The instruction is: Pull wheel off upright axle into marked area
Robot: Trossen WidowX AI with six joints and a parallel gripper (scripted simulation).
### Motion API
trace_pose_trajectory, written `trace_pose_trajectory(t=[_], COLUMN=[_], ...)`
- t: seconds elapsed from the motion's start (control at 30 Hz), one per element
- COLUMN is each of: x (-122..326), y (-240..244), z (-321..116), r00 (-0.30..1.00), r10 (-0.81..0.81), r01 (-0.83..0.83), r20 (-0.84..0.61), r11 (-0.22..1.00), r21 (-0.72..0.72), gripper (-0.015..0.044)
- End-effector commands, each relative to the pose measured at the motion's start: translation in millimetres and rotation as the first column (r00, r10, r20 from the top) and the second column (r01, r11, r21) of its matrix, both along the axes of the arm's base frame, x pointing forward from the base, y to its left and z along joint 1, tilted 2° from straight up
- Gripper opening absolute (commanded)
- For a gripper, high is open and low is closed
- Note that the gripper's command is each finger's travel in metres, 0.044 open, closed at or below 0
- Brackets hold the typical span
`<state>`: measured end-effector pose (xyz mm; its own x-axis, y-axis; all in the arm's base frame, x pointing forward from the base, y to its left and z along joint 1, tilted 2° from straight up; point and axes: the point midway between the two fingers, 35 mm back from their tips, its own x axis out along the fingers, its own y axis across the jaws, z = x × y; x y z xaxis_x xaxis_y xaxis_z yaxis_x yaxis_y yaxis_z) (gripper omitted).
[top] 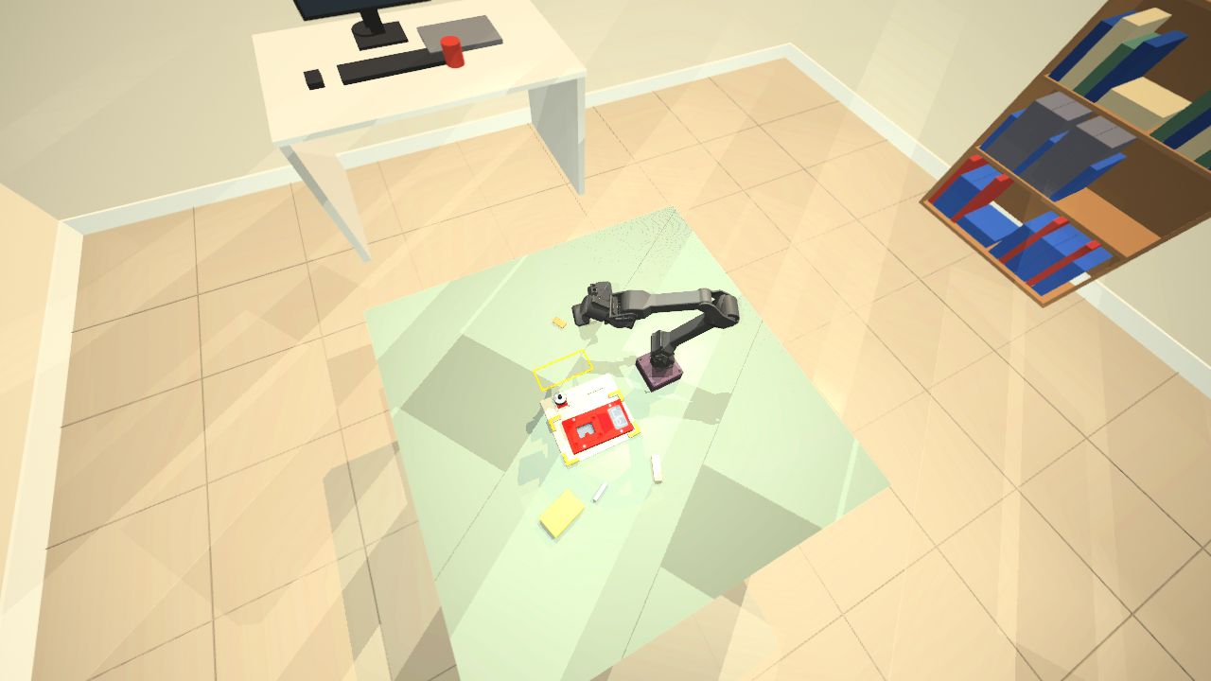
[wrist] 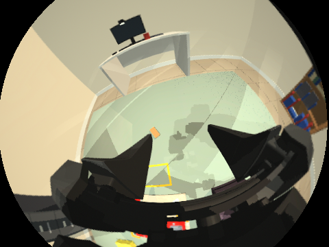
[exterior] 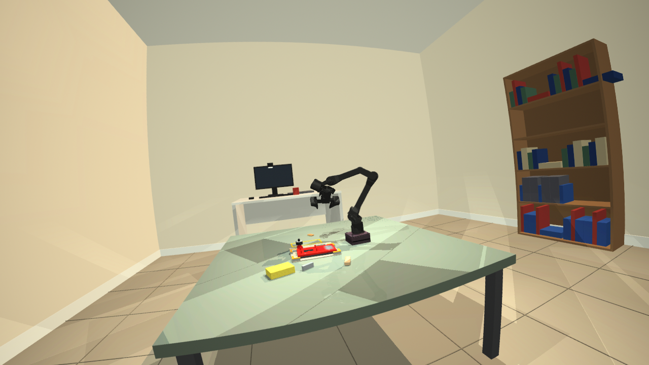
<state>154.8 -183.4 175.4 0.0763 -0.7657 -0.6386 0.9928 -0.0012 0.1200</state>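
Spreading wide with nothing between them, the two dark fingers frame a patch of green table (wrist: 192,96) in the wrist view — the gripper (exterior: 324,201) hangs high in the air, touching nothing, at the end of the black arm (exterior: 358,181). That arm bends up and over from its dark base (top: 660,371), which sits on the table (exterior: 408,267) just beside the red and white board (top: 590,421).

At the board's corner nearest the marked area, the wheel (top: 560,397) still sits on its upright axle, showing as a small dark ring with a red base; finer detail is too small to make out. The marked area (top: 562,369) — a yellow outlined rectangle — lies on the table just beyond the wheel, between the board and the spot beneath the gripper.

Other bits lie scattered about: a small orange block (top: 558,322) near the gripper's shadow, a yellow block (top: 561,513), a grey piece (top: 599,491) and a cream piece (top: 656,468) on the board's far side from the arm.
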Motion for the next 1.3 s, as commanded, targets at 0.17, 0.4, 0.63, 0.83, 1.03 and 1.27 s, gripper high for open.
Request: trace_pose_trajectory(t=[0.17,0.4,0.63,0.83,1.03,1.27], x=[48.3,117.6,174.1,200.6,202.1,205.9], y=[18.3,63.3,125.9,172.0,175.1,175.2], z=[-4.4,-19.5,-43.5,-62.3,-64.1,-99.0], r00=[0.996,0.988,0.987,0.988,0.988,0.988], r10=[0.077,0.142,0.157,0.154,0.153,0.153], r01=[-0.081,-0.155,-0.143,-0.087,-0.085,-0.085], r20=[0.036,0.063,0.034,-0.018,-0.02,-0.02], r11=[0.984,0.898,0.757,0.652,0.649,0.649], r21=[0.16,0.411,0.638,0.753,0.756,0.756], gripper=[0.03,0.03,0.03,0.03,0.03,0.03])
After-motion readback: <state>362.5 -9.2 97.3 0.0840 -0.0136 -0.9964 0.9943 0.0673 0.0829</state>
